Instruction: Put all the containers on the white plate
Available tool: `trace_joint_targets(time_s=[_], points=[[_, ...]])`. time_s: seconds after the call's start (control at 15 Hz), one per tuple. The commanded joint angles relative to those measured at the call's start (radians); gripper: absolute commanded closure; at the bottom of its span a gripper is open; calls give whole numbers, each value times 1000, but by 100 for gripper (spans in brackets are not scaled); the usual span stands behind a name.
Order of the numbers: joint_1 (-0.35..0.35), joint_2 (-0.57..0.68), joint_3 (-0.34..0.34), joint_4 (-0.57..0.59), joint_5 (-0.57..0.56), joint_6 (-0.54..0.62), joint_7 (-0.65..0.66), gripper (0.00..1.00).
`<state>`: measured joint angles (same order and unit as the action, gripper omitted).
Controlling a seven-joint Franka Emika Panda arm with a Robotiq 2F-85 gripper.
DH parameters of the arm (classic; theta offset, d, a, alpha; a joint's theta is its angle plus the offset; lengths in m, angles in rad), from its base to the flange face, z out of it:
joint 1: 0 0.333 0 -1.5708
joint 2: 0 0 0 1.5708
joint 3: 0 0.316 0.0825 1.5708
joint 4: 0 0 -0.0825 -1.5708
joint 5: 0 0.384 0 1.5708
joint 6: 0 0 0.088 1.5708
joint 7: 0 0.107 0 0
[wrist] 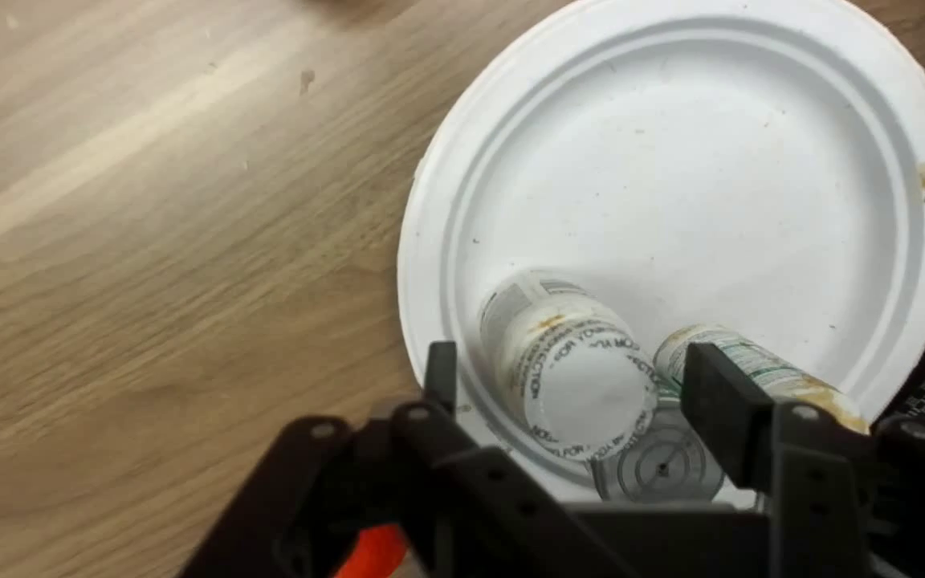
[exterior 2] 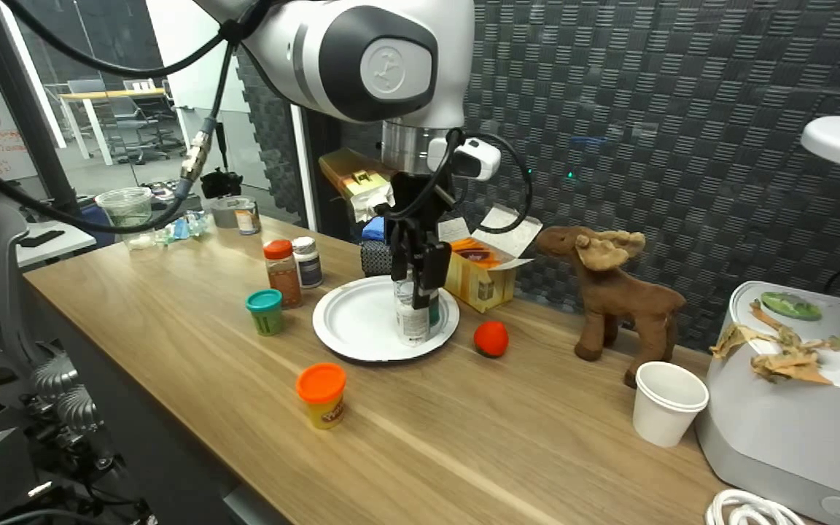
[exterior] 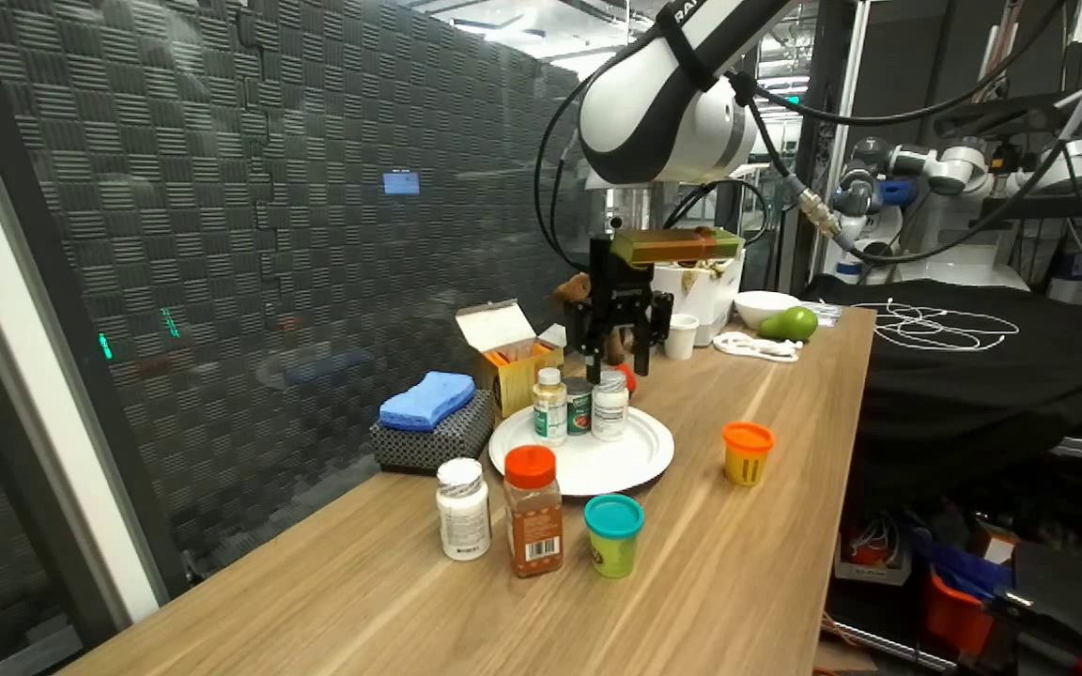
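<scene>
On the white plate (exterior: 607, 474) stand three containers close together: a white bottle (exterior: 610, 418), a dark green can (exterior: 579, 413) and a green-labelled bottle (exterior: 549, 418). My gripper (wrist: 576, 373) hangs over the plate's edge with its jaws apart. The white bottle's cap shows between the fingers in the wrist view, a gap visible on the left. Off the plate, upright on the table, are a white pill bottle (exterior: 463, 516), an orange-brown jar with red lid (exterior: 533, 526), a green tub with teal lid (exterior: 613, 545) and a yellow tub with orange lid (exterior: 746, 458).
Behind the plate sit an opened yellow carton (exterior 2: 480, 281) and a patterned dark box (exterior: 438, 437) topped by a blue sponge (exterior: 428, 399). A red object (exterior 2: 491, 338) lies beside the plate. Farther along are a plush moose (exterior 2: 620, 292), white paper cups (exterior 2: 664, 412) and a white planter (exterior 2: 806, 430).
</scene>
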<state>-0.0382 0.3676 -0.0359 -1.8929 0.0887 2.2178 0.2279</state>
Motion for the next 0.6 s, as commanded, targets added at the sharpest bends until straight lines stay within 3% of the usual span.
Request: trace_joint_targets(time_s=[0.0,0.27,0.53], points=[[-6,-137,-4,-113,39,54,-15,0],[-19,-248,-20,-246,57,120,-14,0],[-37,-278,-29,-346,124,197,-38,0]])
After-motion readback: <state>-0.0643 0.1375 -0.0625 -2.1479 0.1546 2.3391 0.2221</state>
